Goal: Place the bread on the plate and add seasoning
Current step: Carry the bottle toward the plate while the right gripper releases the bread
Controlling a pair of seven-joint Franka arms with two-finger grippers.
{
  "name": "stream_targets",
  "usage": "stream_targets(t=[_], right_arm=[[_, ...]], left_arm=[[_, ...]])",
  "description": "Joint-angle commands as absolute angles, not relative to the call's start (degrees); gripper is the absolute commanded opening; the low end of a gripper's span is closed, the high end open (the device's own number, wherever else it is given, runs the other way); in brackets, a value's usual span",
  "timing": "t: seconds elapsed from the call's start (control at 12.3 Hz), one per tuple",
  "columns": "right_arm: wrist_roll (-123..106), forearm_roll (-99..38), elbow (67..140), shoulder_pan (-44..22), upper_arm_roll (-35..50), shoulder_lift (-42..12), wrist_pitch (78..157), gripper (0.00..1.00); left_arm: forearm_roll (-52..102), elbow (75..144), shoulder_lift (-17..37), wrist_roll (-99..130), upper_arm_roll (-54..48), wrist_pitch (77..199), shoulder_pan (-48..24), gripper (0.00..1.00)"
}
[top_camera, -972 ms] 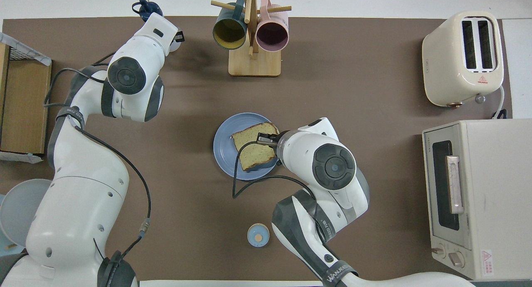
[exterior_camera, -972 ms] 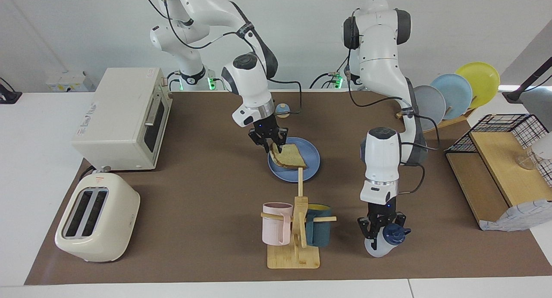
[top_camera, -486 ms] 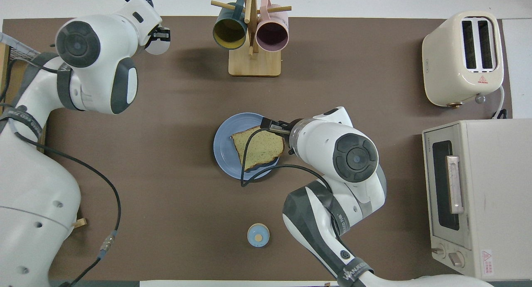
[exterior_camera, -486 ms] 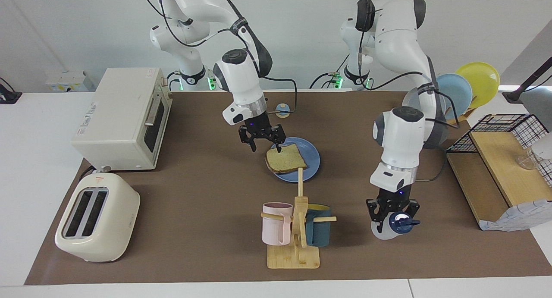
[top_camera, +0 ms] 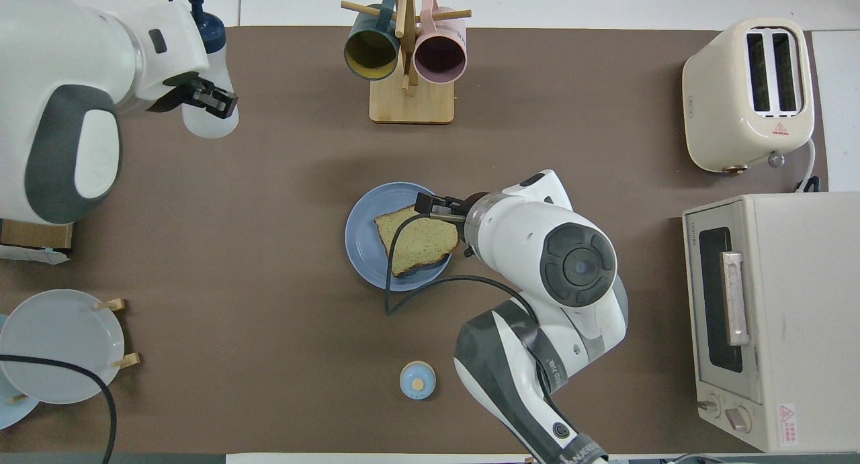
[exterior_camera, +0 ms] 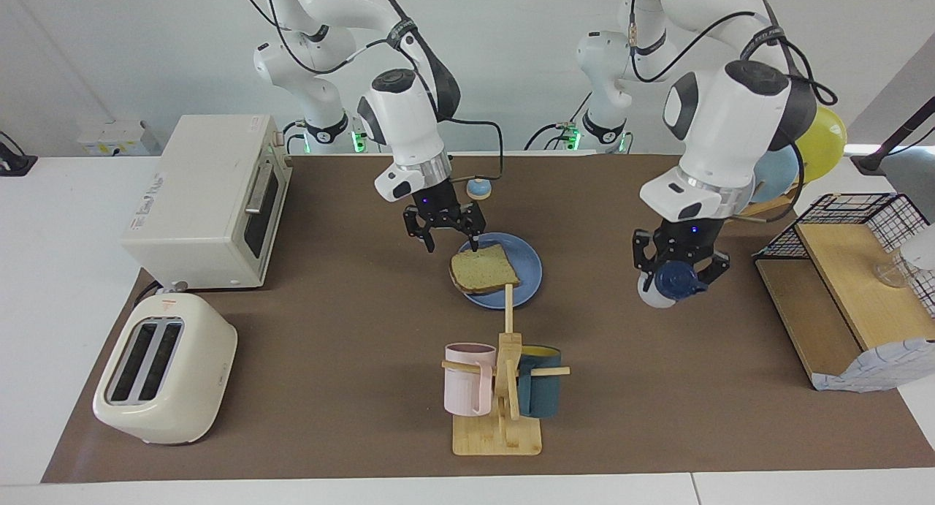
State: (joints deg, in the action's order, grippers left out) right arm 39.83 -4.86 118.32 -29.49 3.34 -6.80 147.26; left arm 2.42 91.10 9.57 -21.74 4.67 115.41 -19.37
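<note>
- Right gripper (exterior_camera: 447, 239) spread wide, empty, hovering over the plate's (exterior_camera: 527, 260) edge on the right arm's side, just above the bread (exterior_camera: 483, 270).
- Bread lies flat on the plate, one edge overhanging the rim.
- Left gripper (exterior_camera: 678, 265) pinching the seasoning (exterior_camera: 668, 282), lifted off the table, over the mat toward the left arm's end.

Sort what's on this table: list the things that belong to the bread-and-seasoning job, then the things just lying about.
Job:
bread on the plate
seasoning bottle, held up by the left gripper
right gripper, open above the bread

Lying about:
toaster
oven
mug tree
bell
plate rack
</note>
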Motion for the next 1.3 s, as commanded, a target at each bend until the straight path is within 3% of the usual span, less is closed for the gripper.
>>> stream_targets(t=[0.0,0.16,0.32,0.65,0.81,1.05,1.21], right_arm=[[35.2,-6.1,117.8,-29.4,3.6,-5.8,142.9,1.0],[35.2,-6.9,109.5,-28.9,3.5,-6.8,130.8,1.0],[35.5,-18.2,103.9,-26.5,3.4,-6.2,122.3,1.0],[36.0,-27.2,103.4,-26.1,3.3,0.8,115.8,1.0],[41.5,-28.7,102.2,-27.4,3.8,2.9,115.3,1.0],[53.0,-27.9,97.2,-34.4,4.0,1.8,118.3,0.85],[56.0,-27.7,97.2,-37.9,4.0,1.6,121.8,0.81]], left_arm=[[4.0,98.8,-1.5,-33.4,4.8,105.6,-21.4,0.0],[4.0,100.4,-5.1,-41.4,4.8,97.8,-23.4,0.0],[4.1,106.7,-10.0,-44.9,4.8,97.7,-25.6,0.0],[4.1,115.9,-17.6,-48.6,5.0,100.0,-29.7,0.0],[4.1,118.8,-19.6,-53.8,5.0,101.2,-30.9,0.0],[4.2,123.0,-22.1,-55.8,4.8,102.9,-31.0,0.0],[5.4,124.4,-22.8,-55.7,4.9,104.7,-32.3,0.0]])
